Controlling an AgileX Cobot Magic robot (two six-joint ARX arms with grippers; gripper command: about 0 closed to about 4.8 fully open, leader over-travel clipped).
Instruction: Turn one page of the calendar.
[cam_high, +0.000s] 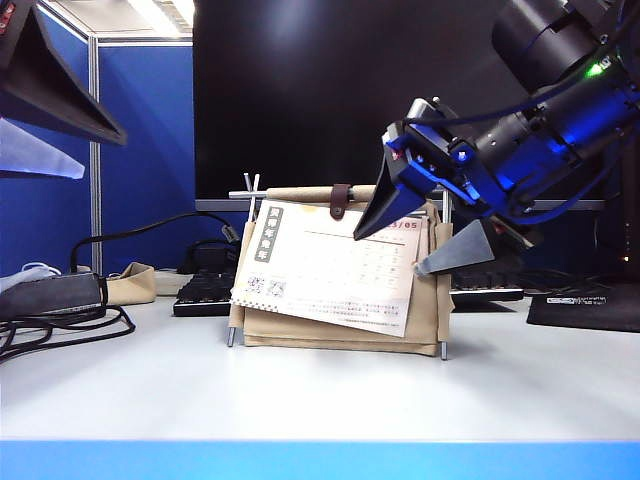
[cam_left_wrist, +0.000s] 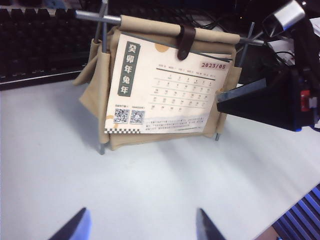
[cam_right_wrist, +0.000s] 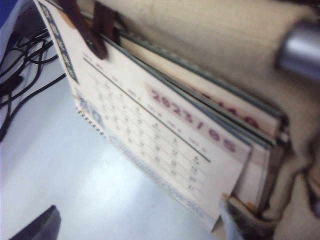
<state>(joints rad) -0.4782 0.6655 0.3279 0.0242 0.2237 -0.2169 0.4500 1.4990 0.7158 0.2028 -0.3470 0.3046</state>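
Calendar (cam_high: 340, 300) stands mid-table (cam_high: 300, 390) in front of keyboard (cam_left_wrist: 40, 45). Page (cam_left_wrist: 167, 97) marked 2023/05 sits frontmost, tilted, top tucked under brown strap (cam_left_wrist: 187, 41). R gripper (cam_high: 425, 240) at page's upper corner by the date, jaws spread, nothing held. L gripper (cam_left_wrist: 140, 227) hangs above bare table, well clear of calendar, jaws apart, empty.

The calendar (cam_high: 340, 310) stands on the white bench (cam_high: 300, 390), its beige canvas stand held by silver rods and a brown strap (cam_high: 339, 200). The front page (cam_high: 320, 270) hangs tilted. The right hand (cam_high: 425, 240) is at the page's upper right corner, jaws apart, one finger in front of the page. The left hand (cam_high: 50, 110) hangs high at far left. A black keyboard (cam_high: 205, 290) lies behind.
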